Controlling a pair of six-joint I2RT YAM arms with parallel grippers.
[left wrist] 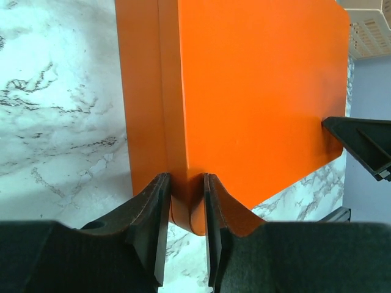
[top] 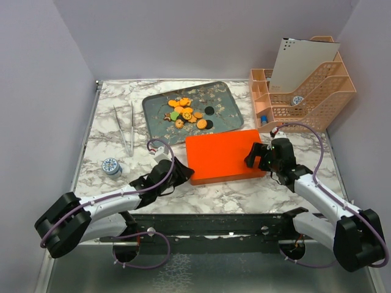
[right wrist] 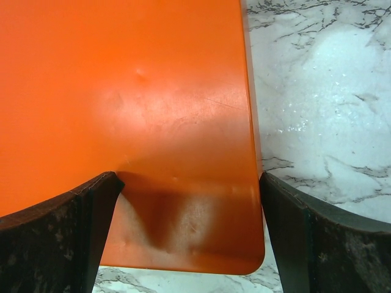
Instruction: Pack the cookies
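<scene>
Many small round cookies [top: 188, 114], mostly orange with a few green and black, lie clustered on the dark floral-patterned rectangular tray [top: 221, 102] at the far middle of the marble-patterned bench [top: 244, 195]. Nearer, at the bench's centre, sits a flat orange rectangular plastic box [top: 220, 152] with its lid on. The left gripper [left wrist: 186, 183] is clamped on the rim at the box's near left corner. The right gripper [right wrist: 189, 195] has its jaws wide apart, one finger over the lid, the other beside the box's right edge. A pair of white tweezers [top: 125, 131] lies near the left edge.
</scene>
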